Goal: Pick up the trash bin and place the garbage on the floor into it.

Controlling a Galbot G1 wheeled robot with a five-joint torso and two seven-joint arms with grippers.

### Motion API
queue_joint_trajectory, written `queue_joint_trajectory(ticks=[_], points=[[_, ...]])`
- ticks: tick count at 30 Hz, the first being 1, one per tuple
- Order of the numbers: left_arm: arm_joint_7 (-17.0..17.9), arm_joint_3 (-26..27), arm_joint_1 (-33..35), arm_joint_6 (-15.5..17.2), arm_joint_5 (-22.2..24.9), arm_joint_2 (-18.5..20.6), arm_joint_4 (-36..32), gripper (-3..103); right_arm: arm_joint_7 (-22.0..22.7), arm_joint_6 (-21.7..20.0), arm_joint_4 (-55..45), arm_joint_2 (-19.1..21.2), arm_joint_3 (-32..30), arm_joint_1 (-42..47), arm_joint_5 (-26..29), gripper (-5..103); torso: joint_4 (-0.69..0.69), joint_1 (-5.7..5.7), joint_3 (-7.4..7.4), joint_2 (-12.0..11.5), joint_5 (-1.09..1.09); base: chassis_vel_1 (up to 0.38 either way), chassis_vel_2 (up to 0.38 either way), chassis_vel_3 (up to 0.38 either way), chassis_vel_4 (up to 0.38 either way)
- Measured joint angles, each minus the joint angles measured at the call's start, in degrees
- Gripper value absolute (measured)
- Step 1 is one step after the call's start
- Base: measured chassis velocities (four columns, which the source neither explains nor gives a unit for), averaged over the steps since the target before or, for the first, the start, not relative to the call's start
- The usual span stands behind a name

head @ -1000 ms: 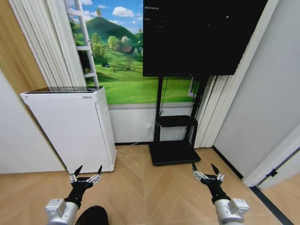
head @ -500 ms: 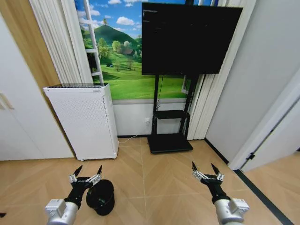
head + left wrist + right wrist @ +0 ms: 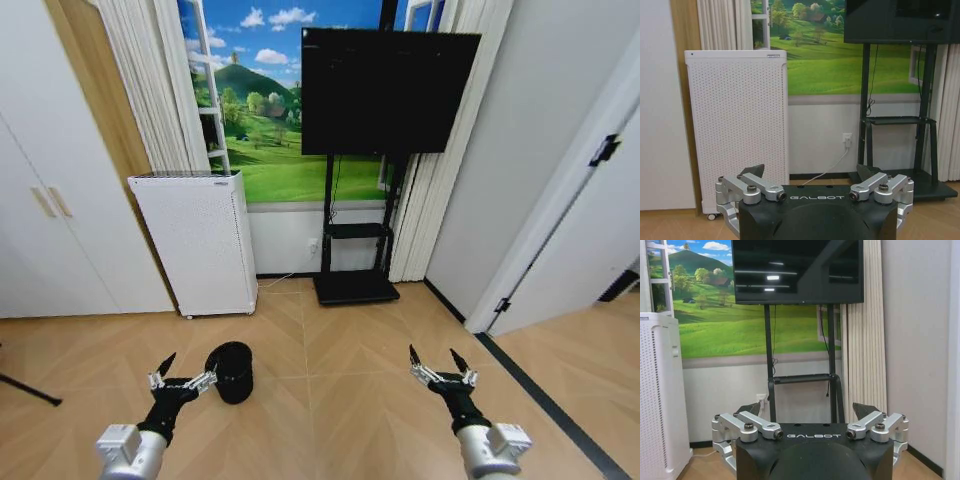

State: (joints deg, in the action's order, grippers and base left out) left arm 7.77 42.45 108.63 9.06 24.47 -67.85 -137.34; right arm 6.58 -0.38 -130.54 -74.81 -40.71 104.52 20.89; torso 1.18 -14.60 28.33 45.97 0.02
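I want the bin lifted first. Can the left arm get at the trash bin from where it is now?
No: the left tool, open, hangs too high above the floor to reach the trash bin, with bare floor around it and nothing between them.

We can't really see the lower left side of the trash bin (image 3: 231, 371), since the left gripper (image 3: 184, 369) sits right in front of it; whether there's anything inside the bin, we can't tell from this angle; both forearms get chopped off by the bottom edge of the head view; the right gripper (image 3: 441, 361) is the same story in its wrist view, body cut at the bottom; the TV (image 3: 388, 91) loses its top and right side in the left wrist view; the white appliance (image 3: 199, 243) is half cut off in the right wrist view.
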Motion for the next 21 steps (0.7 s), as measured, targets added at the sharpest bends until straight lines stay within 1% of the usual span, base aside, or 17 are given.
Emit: queue_joint_trajectory(ticks=[3, 5, 6, 8, 9, 11, 12, 13, 14, 15, 16, 18, 21], points=[[0.0, 0.0, 0.0, 0.0, 0.0, 0.0, 0.0, 100, 0.0, 0.0, 0.0, 0.0, 0.0, 0.03, 0.0, 100, 0.01, 0.01, -0.02, 0.0, 0.0, 0.34, -0.34, -0.353, 0.362], [-0.01, 0.0, 0.0, 0.0, 0.0, 0.0, 0.01, 100, 0.0, 0.0, -0.01, 0.0, -0.01, 0.01, 0.0, 100, 0.0, 0.03, -0.03, 0.0, -0.08, 0.326, -0.352, -0.365, 0.359], [0.0, 0.0, 0.0, 0.0, 0.0, 0.0, 0.0, 100, 0.0, 0.0, 0.0, 0.0, 0.0, 0.01, 0.0, 100, 0.01, 0.03, -0.03, 0.0, -0.02, 0.36, -0.355, -0.325, 0.342], [0.0, 0.0, 0.0, 0.0, 0.0, 0.0, 0.01, 100, 0.0, -0.01, 0.0, 0.0, 0.0, 0.02, 0.0, 100, 0.0, 0.03, -0.02, -0.02, 0.0, 0.357, -0.34, -0.358, 0.324], [0.0, 0.0, 0.01, 0.0, 0.0, 0.0, 0.0, 100, 0.01, -0.01, 0.0, 0.0, 0.0, 0.02, 0.0, 100, 0.01, 0.05, -0.04, 0.0, 0.04, 0.357, -0.279, -0.327, 0.324], [0.0, 0.0, 0.01, 0.0, 0.0, -0.01, 0.0, 100, 0.01, 0.0, 0.0, 0.0, -0.01, 0.02, 0.0, 100, 0.01, 0.06, -0.04, 0.0, 0.01, 0.266, -0.279, -0.327, 0.241], [0.05, 0.01, 0.02, 0.0, 0.0, 0.0, 0.01, 100, 0.0, 0.0, 0.0, 0.0, 0.0, 0.02, 0.0, 100, -0.04, 0.05, -0.05, 0.0, -0.07, 0.147, -0.112, -0.198, 0.174], [0.07, 0.01, 0.02, 0.0, 0.0, -0.01, 0.0, 100, 0.0, 0.0, 0.0, -0.01, 0.0, 0.02, 0.0, 100, -0.01, 0.06, -0.05, 0.01, -0.06, 0.147, -0.011, -0.167, 0.174], [0.07, 0.01, 0.02, 0.0, 0.0, -0.01, 0.0, 100, 0.0, 0.0, 0.0, -0.01, 0.0, 0.02, 0.0, 100, -0.01, 0.06, -0.05, 0.01, -0.06, 0.147, -0.011, -0.167, 0.174], [0.07, 0.01, 0.02, 0.01, 0.0, 0.0, 0.0, 100, 0.0, 0.0, 0.0, 0.0, 0.0, 0.02, 0.0, 100, 0.0, 0.06, -0.05, 0.0, 0.0, 0.032, -0.011, -0.12, 0.082], [0.06, 0.0, 0.0, 0.0, 0.0, 0.0, 0.0, 100, 0.01, 0.0, 0.0, 0.0, 0.0, 0.02, 0.0, 100, 0.04, 0.05, -0.04, -0.01, -0.02, -0.043, -0.016, -0.12, 0.024], [0.01, -0.01, -0.01, 0.0, 0.0, 0.0, 0.0, 100, 0.02, 0.0, 0.0, 0.0, -0.01, 0.02, 0.0, 100, 0.05, 0.05, -0.03, -0.02, 0.0, -0.091, -0.09, 0.002, -0.033], [0.01, 0.0, -0.01, 0.0, 0.0, 0.0, 0.01, 100, 0.02, 0.0, 0.0, 0.0, -0.01, 0.0, 0.0, 100, 0.0, 0.0, -0.01, -0.04, -0.03, -0.085, 0.028, 0.105, -0.031]])
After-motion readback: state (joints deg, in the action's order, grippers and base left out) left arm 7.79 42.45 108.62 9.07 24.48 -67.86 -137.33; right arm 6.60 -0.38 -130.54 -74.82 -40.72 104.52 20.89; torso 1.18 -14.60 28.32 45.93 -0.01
